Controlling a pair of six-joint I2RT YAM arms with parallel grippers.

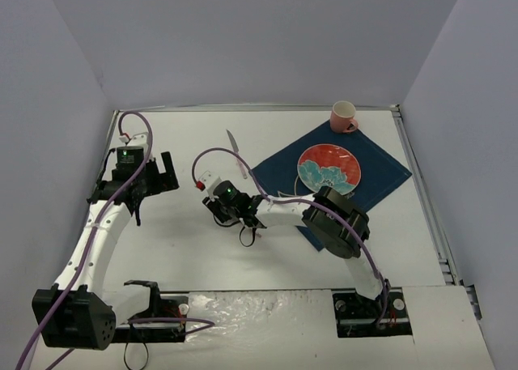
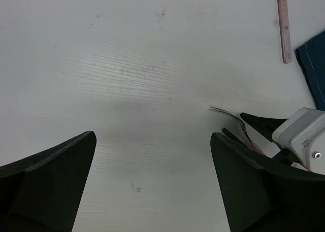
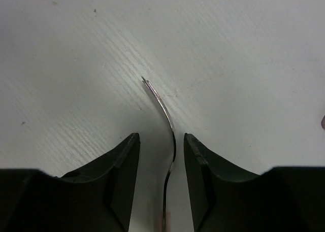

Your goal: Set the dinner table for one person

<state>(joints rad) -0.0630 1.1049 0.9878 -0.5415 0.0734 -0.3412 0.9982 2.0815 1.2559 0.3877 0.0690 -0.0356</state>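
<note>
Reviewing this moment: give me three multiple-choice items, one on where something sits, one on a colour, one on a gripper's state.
1. Where does the plate lie?
A. on the navy cloth
B. on bare tabletop
C. under a knife

2. What colour is the cup?
A. blue
B. pink
C. green

3. How does the right gripper stand at the fork?
A. shut, well away from it
B. open, a finger on either side of it
C. open, with no fork near

Answers:
1 A, the top view shows it wholly on the cloth.
2 B, its body is pink.
3 B, the right wrist view shows the fork running between parted fingers.
</note>
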